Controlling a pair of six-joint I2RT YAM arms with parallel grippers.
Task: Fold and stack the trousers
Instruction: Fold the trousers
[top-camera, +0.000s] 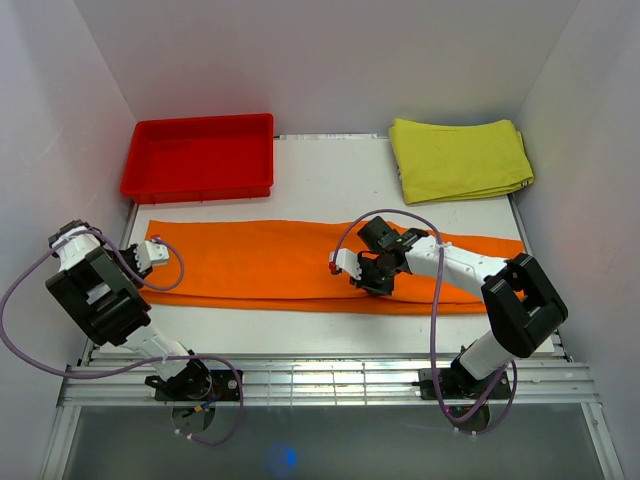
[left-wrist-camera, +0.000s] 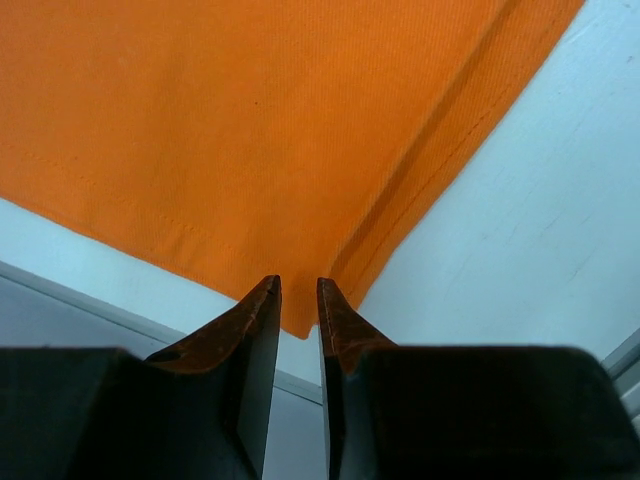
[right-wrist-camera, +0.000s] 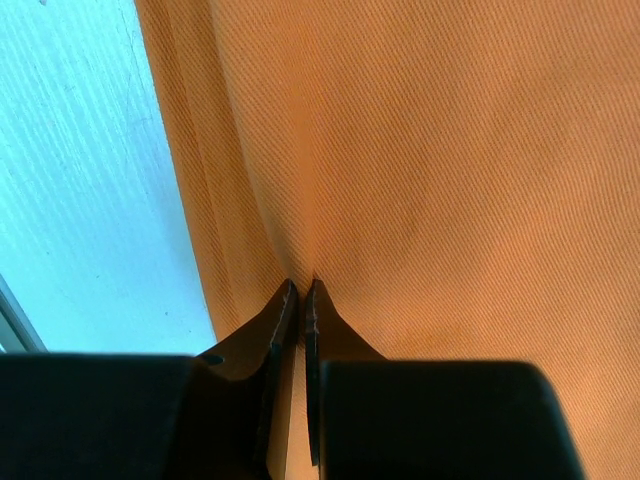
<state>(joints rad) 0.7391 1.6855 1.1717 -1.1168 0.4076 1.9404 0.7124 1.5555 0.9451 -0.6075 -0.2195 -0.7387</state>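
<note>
Across table (top-camera: 330, 190) middle, top view: trousers (top-camera: 270, 265) spread flat, left edge to right edge. left gripper (top-camera: 152, 256) at left end, right gripper (top-camera: 373, 287) near front hem; jaw state unreadable. Left wrist: narrow gap at trousers corner, grip unclear. Right wrist: clenched, pinching raised trousers fold.

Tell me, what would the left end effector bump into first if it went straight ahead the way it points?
Probably the corner of the orange trousers, which lies right in front of the left end effector.
</note>
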